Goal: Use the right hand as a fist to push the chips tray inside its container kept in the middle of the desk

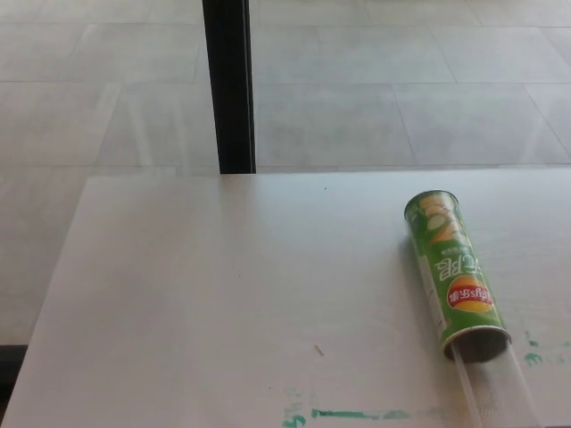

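I see the white desk (223, 294) filling the lower frame, tiled floor (375, 80) and a black post (229, 85) above. The green chips container (453, 272) lies on its side at right, open mouth toward the bottom edge. A clear tray (495, 392), faint, seems to protrude from it. Green smears (348, 414) bottom centre. Neither hand visible; fingers cannot be judged.

Soft, washed-out daylight; slight blur
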